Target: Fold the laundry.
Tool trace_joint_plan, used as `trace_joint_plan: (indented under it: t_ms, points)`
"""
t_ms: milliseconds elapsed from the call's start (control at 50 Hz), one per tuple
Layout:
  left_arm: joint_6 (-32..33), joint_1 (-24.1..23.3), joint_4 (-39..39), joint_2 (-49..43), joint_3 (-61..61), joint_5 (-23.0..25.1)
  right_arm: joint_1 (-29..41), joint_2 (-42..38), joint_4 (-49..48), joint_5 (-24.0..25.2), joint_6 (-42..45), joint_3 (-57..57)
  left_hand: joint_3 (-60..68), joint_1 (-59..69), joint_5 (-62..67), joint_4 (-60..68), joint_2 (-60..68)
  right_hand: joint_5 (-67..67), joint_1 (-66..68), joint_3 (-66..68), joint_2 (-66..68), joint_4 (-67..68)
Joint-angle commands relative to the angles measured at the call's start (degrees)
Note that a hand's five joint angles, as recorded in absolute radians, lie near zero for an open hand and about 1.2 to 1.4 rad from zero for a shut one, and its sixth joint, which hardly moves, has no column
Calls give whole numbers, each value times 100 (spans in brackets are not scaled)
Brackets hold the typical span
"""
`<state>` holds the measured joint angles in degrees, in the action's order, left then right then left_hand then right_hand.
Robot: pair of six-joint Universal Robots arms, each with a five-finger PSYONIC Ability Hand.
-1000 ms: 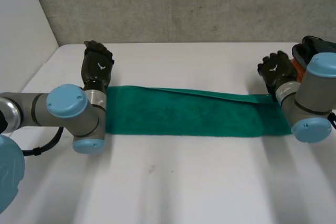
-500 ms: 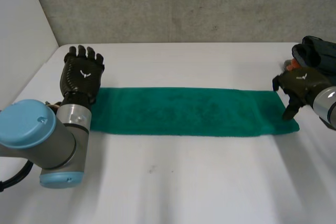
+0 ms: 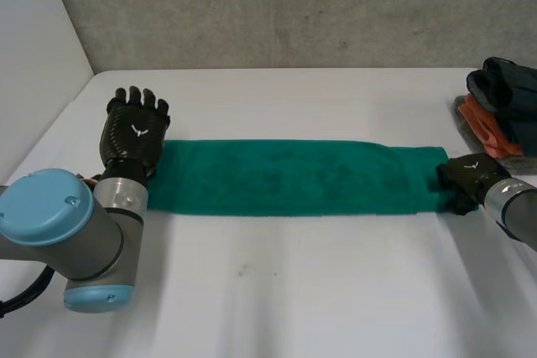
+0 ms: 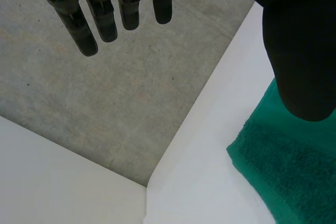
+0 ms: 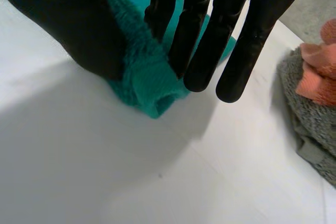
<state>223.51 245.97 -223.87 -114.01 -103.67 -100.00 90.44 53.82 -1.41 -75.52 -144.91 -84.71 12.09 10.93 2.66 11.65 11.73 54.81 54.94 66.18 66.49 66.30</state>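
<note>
Right hand [image 3: 464,179] dropped — pinching towel [image 3: 285,178] end, left hand [image 3: 134,132] spread

Towel [image 3: 285,178]: solid teal-green, 1 shade throughout, plain pile. Counter [image 3: 294,291]: plain white. Left hand [image 3: 134,133]: black, with a small white mark on its back. Right hand [image 3: 464,179]: black, with the same white mark. Left arm [image 3: 92,224]: grey joints, light-blue caps. Wall [image 3: 277,6]: mottled grey with dark specks. Side panel [image 3: 33,56]: plain white. Dark cloth [image 3: 508,81] read blue-grey; the orange cloth [image 3: 485,127] beneath it was coral. In the right wrist view, the bottom cloth and the orange one read grey and salmon.
</note>
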Motion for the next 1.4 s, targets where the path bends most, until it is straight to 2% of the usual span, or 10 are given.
trace_joint_plan:
  t_ms: [20,320,560,820,860,880,900,920,1140,1400]
  points:
    - [-1,4,1,37,-4,-11,-448,155,-34,-217,525,-45,-205,-89,-262,-160,-168,1519,2506,1382,1351,1370]
    - [-79,48,63,502,-189,-37,-951,928,-61,-587,2608,-186,-209,-93,-266,-165,-173,1519,2506,1382,1351,1370]
    - [-651,355,589,1267,-373,-11,2002,912,-1843,291,2046,349,-209,-93,-266,-165,-173,1519,2506,1382,1351,1370]
    - [-932,558,897,1434,-584,24,4183,-1372,-2618,1637,1773,1922,-209,-93,-266,-165,-173,1519,2506,1382,1351,1370]
    - [-932,549,897,1399,-602,33,4271,-1523,-2618,1593,1747,2019,-209,-93,-266,-165,-173,992,1979,855,824,843]
    - [-932,540,897,1390,-602,33,4306,-1558,-2618,1567,1729,2046,-209,-93,-266,-165,-173,-712,275,-848,-880,-860]
    - [-932,531,897,1382,-602,33,4350,-1567,-2627,1488,1703,2055,-209,-93,-266,-165,-173,-4626,-3639,-4762,-4793,-4774]
    - [-932,514,889,1373,-593,42,4377,-1541,-2636,1444,1677,2055,-209,-93,-266,-165,-173,-5481,-4494,-5618,-5649,-5630]
    - [-1011,-30,862,1197,-225,94,3922,-119,-2014,-541,-244,1301,-209,-93,-266,-165,-173,-5481,-4494,-5618,-5649,-5630]
    - [-1697,-989,1117,108,338,789,3138,235,-157,-569,-1233,350,-155,-38,-211,-110,-118,-5273,-4286,-5410,-5441,-5422]
